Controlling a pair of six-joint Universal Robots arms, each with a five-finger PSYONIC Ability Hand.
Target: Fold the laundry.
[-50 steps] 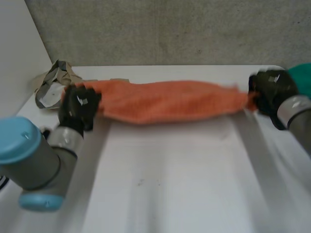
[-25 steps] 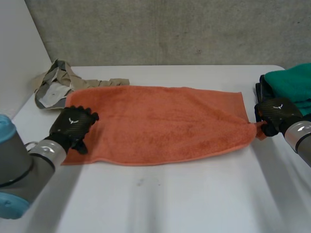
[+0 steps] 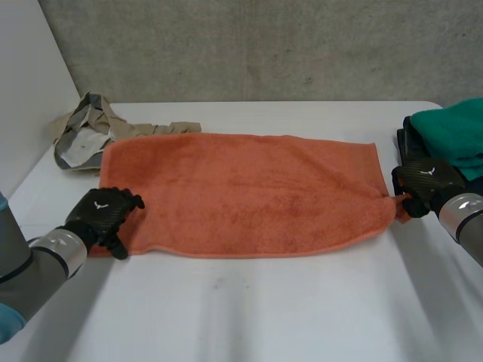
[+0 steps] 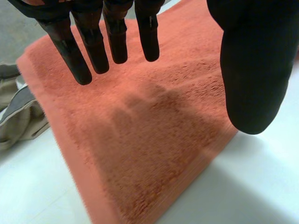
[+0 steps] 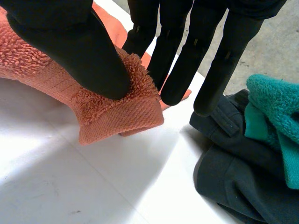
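Towel (image 3: 249, 192), orange, lies spread flat on the white table (image 3: 264, 309), which stands against a grey concrete wall (image 3: 264, 45). Left hand (image 3: 102, 217) hovers over the towel's near left corner, fingers straight and thumb wide apart, holding nothing; right hand (image 3: 423, 181) pinches the near right corner between thumb and straight fingers. Beige garment (image 3: 87, 128) lies crumpled at the table's far left; teal cloth (image 3: 453, 132) lies on a dark garment (image 5: 233, 177) beside the right hand.
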